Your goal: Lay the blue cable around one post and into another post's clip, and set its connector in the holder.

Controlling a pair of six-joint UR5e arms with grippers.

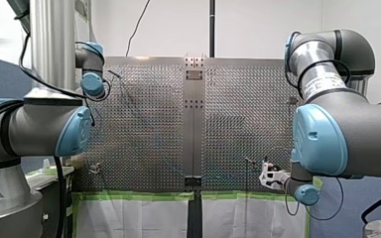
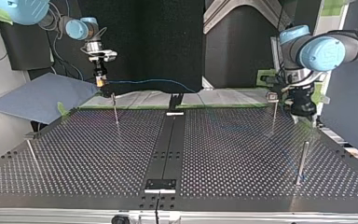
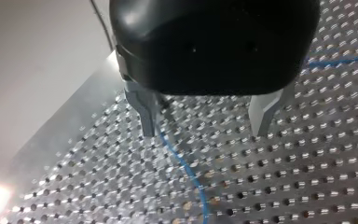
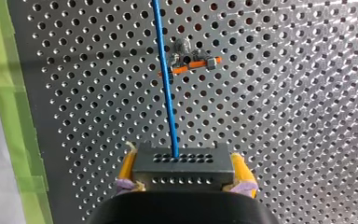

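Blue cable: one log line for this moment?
right gripper: shut on connector | blue cable: runs ahead past post with orange clip | left gripper: open, cable ungripped

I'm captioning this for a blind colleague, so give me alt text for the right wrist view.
My right gripper, with yellow pads, is shut on the dark connector, and the blue cable runs from it straight ahead over the perforated table. The cable crosses one end of an orange clip on a post; green tape lines the table's edge.
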